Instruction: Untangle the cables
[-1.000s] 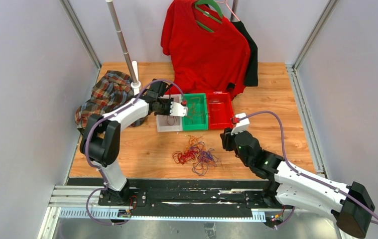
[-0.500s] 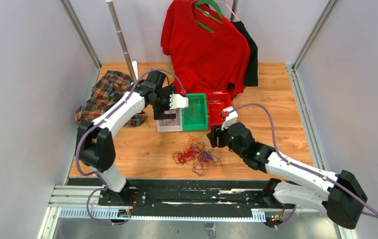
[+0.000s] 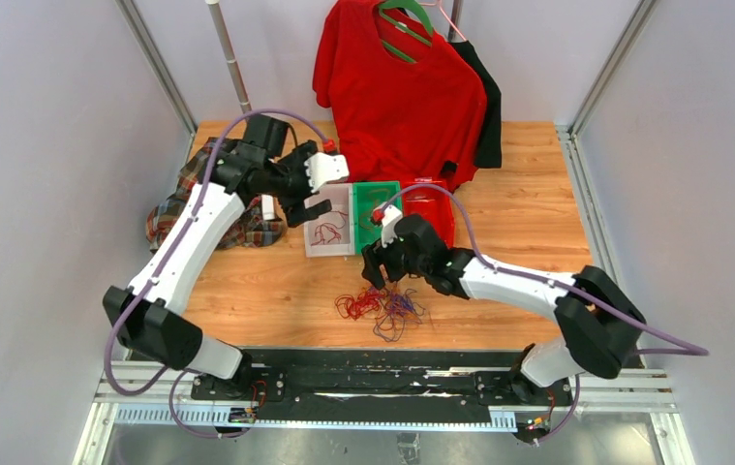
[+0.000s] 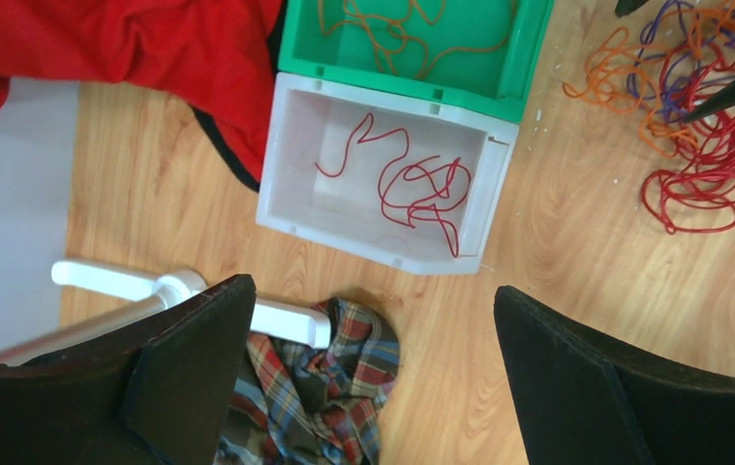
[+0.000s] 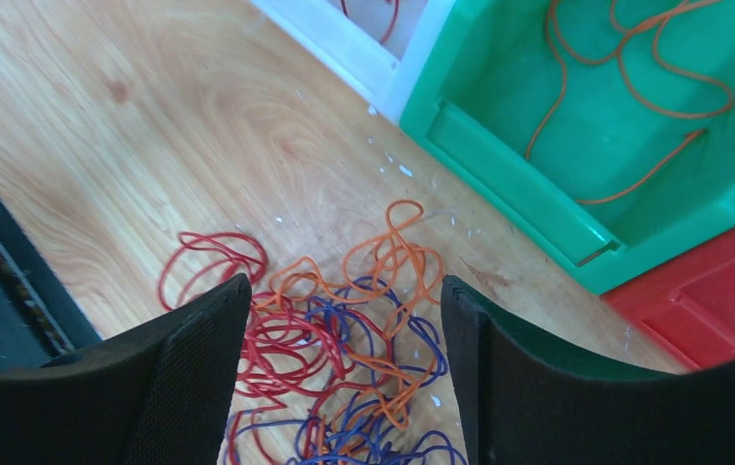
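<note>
Seen from above, the tangle of cables (image 3: 380, 302) lies on the table (image 3: 537, 213) close to its near edge, around the middle. The right jaws hang over the tangle's far side. The left jaws hover above the white bin (image 3: 339, 242), which sits left of the green bin (image 3: 360, 232) and the red bin (image 3: 436, 208).

The left wrist camera shows the left jaws wide apart and empty. Below them a red cable (image 4: 412, 189) lies in the white bin, and an orange cable (image 4: 382, 29) lies in the green bin.

The right wrist camera shows the right jaws apart and empty above the red, orange and purple loops.
</note>
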Action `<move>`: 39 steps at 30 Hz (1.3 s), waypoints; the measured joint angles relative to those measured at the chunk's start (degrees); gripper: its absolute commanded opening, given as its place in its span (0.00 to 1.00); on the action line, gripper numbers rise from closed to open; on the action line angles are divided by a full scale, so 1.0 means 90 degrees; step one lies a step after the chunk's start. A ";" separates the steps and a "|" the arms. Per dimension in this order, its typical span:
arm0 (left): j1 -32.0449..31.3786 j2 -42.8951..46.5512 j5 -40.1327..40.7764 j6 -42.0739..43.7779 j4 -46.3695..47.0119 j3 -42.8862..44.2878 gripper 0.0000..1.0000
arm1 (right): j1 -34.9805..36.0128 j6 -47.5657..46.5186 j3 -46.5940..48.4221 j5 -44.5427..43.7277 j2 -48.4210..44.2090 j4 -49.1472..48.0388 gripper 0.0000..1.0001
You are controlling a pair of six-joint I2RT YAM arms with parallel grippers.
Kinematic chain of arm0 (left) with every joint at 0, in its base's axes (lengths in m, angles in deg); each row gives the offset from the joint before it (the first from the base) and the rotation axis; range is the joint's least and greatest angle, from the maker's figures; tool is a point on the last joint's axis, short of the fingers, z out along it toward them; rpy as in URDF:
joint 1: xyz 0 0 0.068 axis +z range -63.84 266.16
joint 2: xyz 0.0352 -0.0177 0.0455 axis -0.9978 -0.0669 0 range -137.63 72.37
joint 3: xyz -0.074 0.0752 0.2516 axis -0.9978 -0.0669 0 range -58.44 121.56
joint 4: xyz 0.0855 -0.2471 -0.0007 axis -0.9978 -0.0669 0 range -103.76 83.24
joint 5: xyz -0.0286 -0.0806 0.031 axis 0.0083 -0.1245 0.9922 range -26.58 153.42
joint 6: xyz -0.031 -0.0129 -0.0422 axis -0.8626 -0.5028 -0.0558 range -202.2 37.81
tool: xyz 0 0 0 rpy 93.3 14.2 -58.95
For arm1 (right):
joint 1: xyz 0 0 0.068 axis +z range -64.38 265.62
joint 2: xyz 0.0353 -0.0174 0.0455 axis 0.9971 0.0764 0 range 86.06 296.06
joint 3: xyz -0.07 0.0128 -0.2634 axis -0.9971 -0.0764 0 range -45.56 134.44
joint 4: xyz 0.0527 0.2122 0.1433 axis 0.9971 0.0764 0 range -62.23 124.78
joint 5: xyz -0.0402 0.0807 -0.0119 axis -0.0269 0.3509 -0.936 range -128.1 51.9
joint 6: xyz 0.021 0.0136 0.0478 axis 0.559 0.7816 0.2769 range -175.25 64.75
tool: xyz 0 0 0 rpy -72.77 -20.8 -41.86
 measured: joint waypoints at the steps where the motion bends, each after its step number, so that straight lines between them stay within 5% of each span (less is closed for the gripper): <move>1: 0.0053 0.0117 -0.0049 -0.0158 -0.0019 0.0010 0.98 | 0.0000 -0.0063 0.0027 0.0015 0.0141 0.0034 0.69; 9: 0.0389 0.0986 -0.0369 -0.1001 -0.0112 -0.0049 0.98 | 0.0000 -0.0610 0.0483 -0.0080 0.1192 0.0556 0.38; 14: 0.0503 0.1239 -0.0537 -0.1139 -0.0138 -0.0226 0.93 | 0.0000 -0.0828 0.0738 -0.0238 0.1353 0.0692 0.01; 20: 0.0527 0.1610 -0.0704 -0.1161 -0.0168 -0.0765 0.91 | 0.0000 -0.0831 0.0818 -0.0308 0.0993 0.0763 0.01; 32: 0.0542 0.2302 -0.0763 -0.1292 -0.0194 -0.0947 0.98 | 0.0000 -0.0529 0.1195 -0.0335 -0.1683 0.0753 0.00; 39: 0.0544 0.2589 -0.0712 -0.1341 -0.0192 -0.1105 0.98 | -0.0073 -0.0656 0.2266 -0.0714 -0.1707 0.0702 0.01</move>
